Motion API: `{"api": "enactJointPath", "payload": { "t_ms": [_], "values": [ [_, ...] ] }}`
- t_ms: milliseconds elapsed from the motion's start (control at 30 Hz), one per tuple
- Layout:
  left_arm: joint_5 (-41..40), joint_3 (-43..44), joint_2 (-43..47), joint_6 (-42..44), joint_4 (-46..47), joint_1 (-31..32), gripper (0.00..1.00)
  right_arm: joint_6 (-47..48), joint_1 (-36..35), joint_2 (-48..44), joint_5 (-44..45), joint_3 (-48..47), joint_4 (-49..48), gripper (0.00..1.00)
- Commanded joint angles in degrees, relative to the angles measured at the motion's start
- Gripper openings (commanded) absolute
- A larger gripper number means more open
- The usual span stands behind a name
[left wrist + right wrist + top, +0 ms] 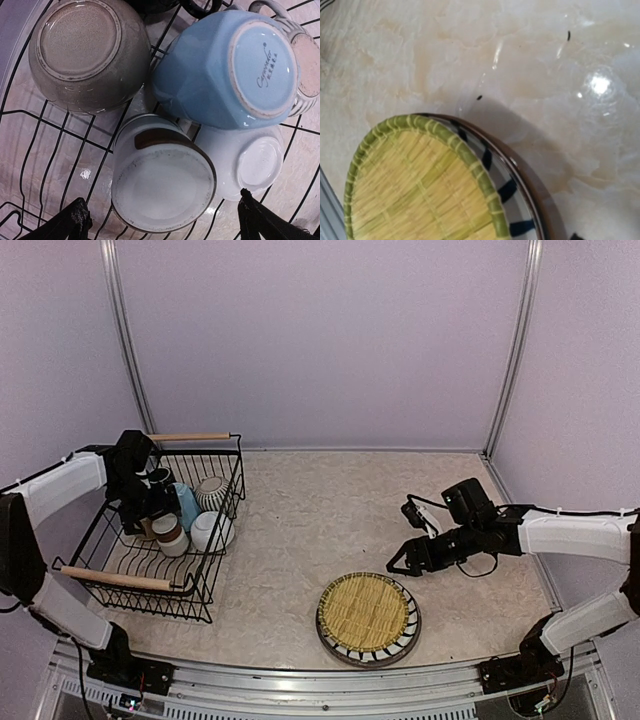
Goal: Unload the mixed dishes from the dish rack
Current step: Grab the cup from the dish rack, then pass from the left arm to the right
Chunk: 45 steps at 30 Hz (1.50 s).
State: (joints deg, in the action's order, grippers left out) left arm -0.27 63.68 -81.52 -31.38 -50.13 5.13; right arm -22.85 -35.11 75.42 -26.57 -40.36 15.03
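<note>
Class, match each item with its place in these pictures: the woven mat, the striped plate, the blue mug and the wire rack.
Items:
1. round yellow woven mat
2. black-and-white striped plate
3. light blue ceramic mug
4. black wire dish rack

Places:
A. inside the rack, base showing
B. on the left side of the table
C. on top of the plate
D. on the table, beneath the mat

Pairs: 1-C, 2-D, 3-A, 4-B.

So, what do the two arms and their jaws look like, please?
Both the left arm and the right arm have smooth white shells on their long links, with black joints, black wrists and black bases. Thin black cables run along them, looping loose by the right wrist. The jaws are black, with a rough, matte surface.
</note>
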Motion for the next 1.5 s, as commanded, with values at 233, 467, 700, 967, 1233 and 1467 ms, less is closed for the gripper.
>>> {"api": "enactJointPath", "payload": {
  "t_ms": [233, 467, 700, 967, 1233, 1467],
  "values": [
    [-1.5, -1.2, -7.7, 1.3, 4.5, -0.6, 0.91, -1.8, -0.4, -1.3, 0.4, -1.2, -2.2, 0.75],
    [-0.1, -1.1, -8.2, 1.4, 4.2, -0.5, 0.75, -2.1, -0.4, -0.2, -0.1, -1.3, -3.2, 0.75],
    [-2.1, 0.1, -4.1, 1.4, -0.4, -0.6, 0.6, -2.1, -0.3, 0.6, -0.2, -1.4, -3.7, 0.74],
    [-3.1, 6.0, 6.9, 1.3, -9.1, -0.5, 0.55, -1.8, -0.4, 2.1, -0.8, -2.0, -4.7, 0.75],
    [13.0, 12.1, 19.5, 1.0, -4.5, -0.5, 0.51, -1.9, -0.3, 3.0, -1.1, -3.1, -5.5, 0.75],
    [34.7, 5.3, 27.8, -8.3, 22.0, -0.4, 0.49, -3.2, -0.3, 3.7, -1.9, -4.8, -7.7, 0.75]
  ]
}}
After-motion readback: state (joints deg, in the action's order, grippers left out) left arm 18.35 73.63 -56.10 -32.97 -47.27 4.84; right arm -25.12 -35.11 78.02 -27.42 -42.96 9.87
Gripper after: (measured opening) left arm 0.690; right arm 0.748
